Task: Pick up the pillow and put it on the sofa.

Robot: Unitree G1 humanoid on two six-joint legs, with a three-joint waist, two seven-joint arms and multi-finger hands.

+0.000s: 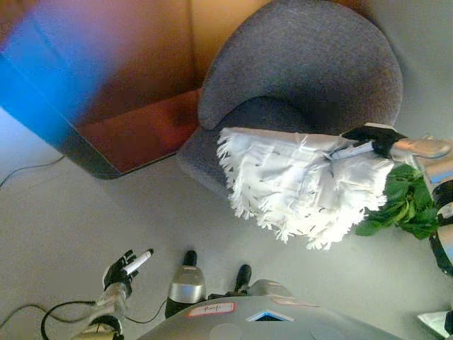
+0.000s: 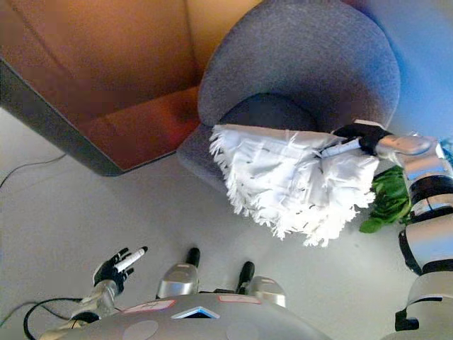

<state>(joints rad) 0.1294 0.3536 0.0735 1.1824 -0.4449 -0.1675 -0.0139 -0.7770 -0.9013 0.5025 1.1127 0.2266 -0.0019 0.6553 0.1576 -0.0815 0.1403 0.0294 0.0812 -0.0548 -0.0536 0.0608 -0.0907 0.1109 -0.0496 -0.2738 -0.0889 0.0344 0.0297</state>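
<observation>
A white pillow (image 1: 297, 184) with a fringed edge hangs in the air in front of the grey round sofa chair (image 1: 311, 71). My right hand (image 1: 368, 142) is shut on the pillow's upper right edge and holds it up just before the chair's seat (image 1: 262, 113). The pillow also shows in the right eye view (image 2: 290, 180), with the right hand (image 2: 357, 140) on its top edge. My left hand (image 1: 126, 268) is low at the lower left, apart from the pillow, with its fingers straight and holding nothing.
A dark-edged wooden panel or table (image 1: 134, 134) stands to the left of the chair. A green leafy plant (image 1: 403, 202) sits on the floor at the right, partly behind the pillow. Grey floor (image 1: 85, 212) lies in front.
</observation>
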